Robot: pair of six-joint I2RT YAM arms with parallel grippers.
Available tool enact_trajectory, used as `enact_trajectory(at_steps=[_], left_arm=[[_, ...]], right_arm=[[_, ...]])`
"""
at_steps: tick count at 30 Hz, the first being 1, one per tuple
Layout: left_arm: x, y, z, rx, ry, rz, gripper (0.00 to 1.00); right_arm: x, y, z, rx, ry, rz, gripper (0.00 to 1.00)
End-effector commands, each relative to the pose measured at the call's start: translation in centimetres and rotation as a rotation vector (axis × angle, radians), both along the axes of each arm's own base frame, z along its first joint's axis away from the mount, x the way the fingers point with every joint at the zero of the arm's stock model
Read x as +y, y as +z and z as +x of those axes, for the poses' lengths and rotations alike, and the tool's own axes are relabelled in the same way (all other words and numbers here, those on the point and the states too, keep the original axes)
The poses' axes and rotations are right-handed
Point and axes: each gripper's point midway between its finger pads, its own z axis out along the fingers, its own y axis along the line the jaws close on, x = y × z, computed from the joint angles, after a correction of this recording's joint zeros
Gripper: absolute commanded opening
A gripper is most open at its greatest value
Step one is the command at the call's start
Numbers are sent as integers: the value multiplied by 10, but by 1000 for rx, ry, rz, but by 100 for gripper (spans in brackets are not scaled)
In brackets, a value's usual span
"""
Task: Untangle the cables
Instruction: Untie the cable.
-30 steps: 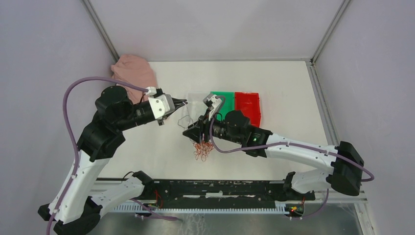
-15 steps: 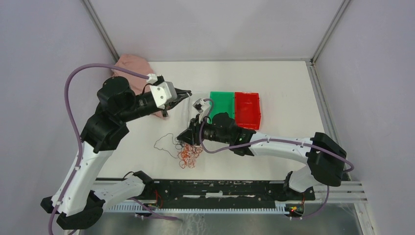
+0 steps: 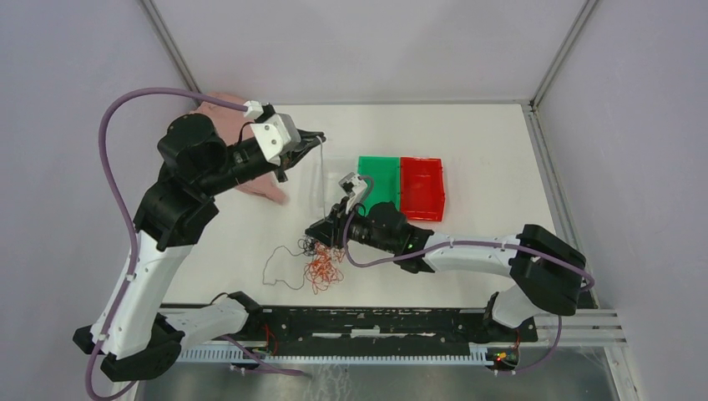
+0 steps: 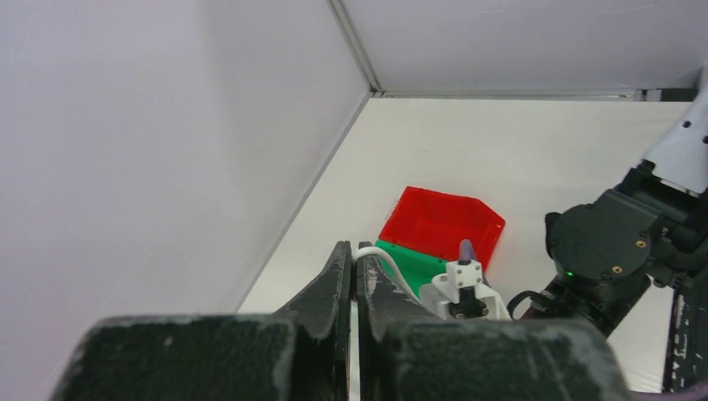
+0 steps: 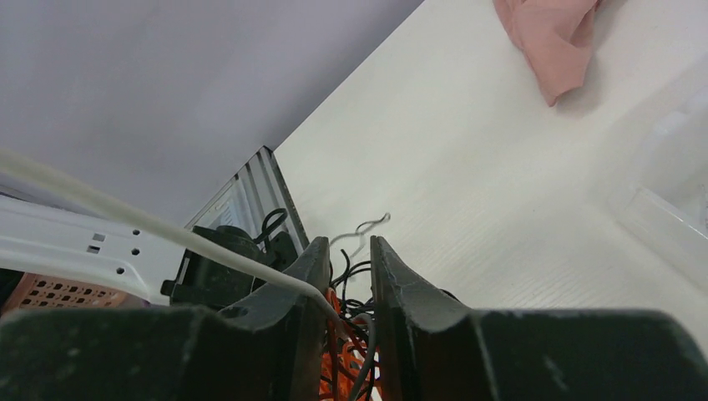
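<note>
Nearest us, the cables [image 3: 321, 269] lie as an orange-and-black wad on the table [image 3: 484, 142], our right gripper [image 3: 317, 238] pinching its top. Farther off, our left gripper [image 3: 319, 137], closed on a taut whitish strand [image 3: 321, 184], should draw away slowly, lest loops tighten.

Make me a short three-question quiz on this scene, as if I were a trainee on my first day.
1. True or false: in the overhead view, the green bin stands right beside the red bin, on its left.
2. The left end effector is shut on: A) a bin; B) a thin strand pulled up out of the cables; C) nothing.
3. Which end effector grips the tangled wad itself?

Key: 1 true. 2 B. 3 the right end effector, with orange and black wires between its fingers.
</note>
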Motion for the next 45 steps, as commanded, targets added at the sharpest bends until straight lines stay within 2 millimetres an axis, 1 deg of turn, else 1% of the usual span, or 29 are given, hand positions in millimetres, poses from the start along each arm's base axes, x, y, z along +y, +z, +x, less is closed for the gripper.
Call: enact_trajectory(at_steps=[1,5,9,13,16,19,21,23,24,25,27,28,30,32,35,36,37,38,39,42,45], left_arm=[[33,136,-17,-361,107,-298,3],[51,163,-13,-437,198,-364,3],[71,184,-8,-517,311,-412,3],[94,208,-10,-626,418,-463,3],[101,220,-14,-683,446,-469,3],[105,227,-16,-715,465,-466,3],[108,228,-15,-732,483,-459,3],[114,231,-15,-751,520,-466,3],[116,229,-13,-746,532,-466,3],[114,223,-11,-729,530,-448,3],[99,191,-1,-644,482,-357,3],[91,171,5,-623,461,-306,3],[88,148,5,-627,447,-273,3],[90,139,6,-612,456,-269,3],[85,118,7,-559,427,-208,3],[83,110,6,-560,418,-187,3],[84,107,4,-576,416,-175,3],[86,107,4,-598,429,-172,3],[92,114,3,-623,454,-187,3],[108,149,-1,-686,527,-247,3],[117,182,-10,-783,565,-282,3]], right_arm=[[-17,-68,0,53,-41,-167,31],[-25,-79,2,49,-69,-181,31],[-34,-92,1,55,-86,-198,34],[-46,-108,0,61,-109,-222,36],[-56,-121,-1,70,-126,-251,38],[-66,-133,-1,74,-155,-274,42],[-73,-138,0,70,-171,-291,46],[-81,-143,-1,69,-186,-312,50],[-84,-145,-1,68,-192,-319,51],[-87,-144,-2,65,-195,-320,54],[-90,-133,-2,46,-198,-314,58],[-91,-126,-1,32,-198,-323,60],[-95,-110,2,0,-207,-336,62],[-98,-102,2,-19,-203,-352,62],[-101,-93,-5,-19,-175,-350,63],[-104,-91,-7,-20,-172,-350,63],[-107,-90,-8,-20,-174,-350,63],[-111,-91,-8,-22,-179,-352,62],[-114,-95,-9,-19,-183,-358,60],[-121,-113,-11,10,-191,-385,58],[-125,-136,-14,49,-197,-409,58]])
